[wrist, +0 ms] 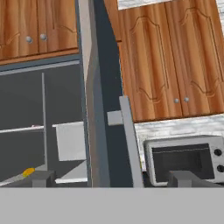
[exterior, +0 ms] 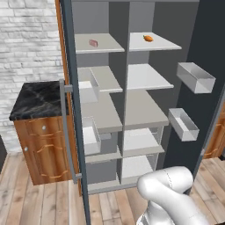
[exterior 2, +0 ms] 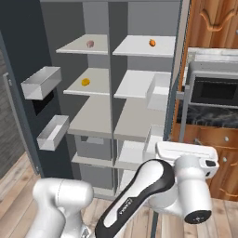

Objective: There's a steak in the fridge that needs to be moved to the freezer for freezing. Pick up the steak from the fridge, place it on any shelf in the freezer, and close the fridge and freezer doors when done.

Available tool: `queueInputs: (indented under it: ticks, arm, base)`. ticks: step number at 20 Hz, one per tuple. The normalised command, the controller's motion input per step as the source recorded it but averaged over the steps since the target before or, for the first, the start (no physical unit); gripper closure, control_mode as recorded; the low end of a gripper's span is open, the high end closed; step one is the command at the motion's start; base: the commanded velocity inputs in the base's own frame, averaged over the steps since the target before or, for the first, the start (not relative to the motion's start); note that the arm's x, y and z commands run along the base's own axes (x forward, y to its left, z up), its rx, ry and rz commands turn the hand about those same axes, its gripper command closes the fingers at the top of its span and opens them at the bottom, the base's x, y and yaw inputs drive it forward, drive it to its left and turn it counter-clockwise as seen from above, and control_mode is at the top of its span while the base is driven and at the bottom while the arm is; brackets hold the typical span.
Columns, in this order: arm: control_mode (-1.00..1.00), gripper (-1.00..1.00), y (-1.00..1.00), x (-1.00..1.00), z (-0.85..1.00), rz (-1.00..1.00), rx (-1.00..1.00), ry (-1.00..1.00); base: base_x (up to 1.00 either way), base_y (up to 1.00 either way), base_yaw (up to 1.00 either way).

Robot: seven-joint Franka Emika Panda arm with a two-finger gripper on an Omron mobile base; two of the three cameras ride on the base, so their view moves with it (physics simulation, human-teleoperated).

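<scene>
The steak (exterior: 93,42) (exterior 2: 89,43) lies flat on the topmost shelf (exterior: 110,45) (exterior 2: 76,48) of the freezer, the left half of the open unit. On the fridge's top shelf sits an orange carrot (exterior: 148,38) (exterior 2: 152,42). Both doors stand open. My gripper (wrist: 113,179) is open and holds nothing. It faces the edge of the fridge door (wrist: 103,109) (exterior 2: 182,60) and its grey bar handle (wrist: 129,140), well below and to the right of the steak. My white hand (exterior 2: 186,155) hangs low beside that door's edge.
A small yellow item (exterior 2: 85,82) (wrist: 28,172) rests on the freezer's second shelf. Grey bins (exterior: 195,77) (exterior 2: 41,81) jut from the insides of the doors. A dark-topped wooden cabinet (exterior: 37,101) stands left; a microwave (wrist: 183,159) and wooden cupboards (wrist: 166,57) lie right.
</scene>
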Motion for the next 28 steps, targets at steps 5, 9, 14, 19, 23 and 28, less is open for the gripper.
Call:
queueInputs:
  ticks: [5, 9, 14, 19, 23, 28]
  arm:
    - [-1.00, -1.00, -0.08, 0.43, -0.32, 0.07, 0.00, 0.00]
    - [-1.00, -1.00, -0.12, 0.38, -0.35, 0.09, 0.00, 0.00]
    - [-1.00, -1.00, -0.30, 0.57, -0.32, 0.03, 0.01, 0.00]
    - [-1.00, -1.00, -0.01, 0.60, -0.30, 0.02, 0.02, 0.02]
    - [-1.00, -1.00, 0.05, 0.34, -0.18, 0.02, 0.02, 0.03]
    - [-1.00, -1.00, 0.44, 0.21, -0.10, 0.02, 0.01, 0.03]
  base:
    - [0.00, 0.00, 0.00]
    - [0.00, 0.00, 0.00]
    - [0.00, 0.00, 0.00]
    - [0.00, 0.00, 0.00]
    - [0.00, 0.00, 0.00]
    - [0.00, 0.00, 0.00]
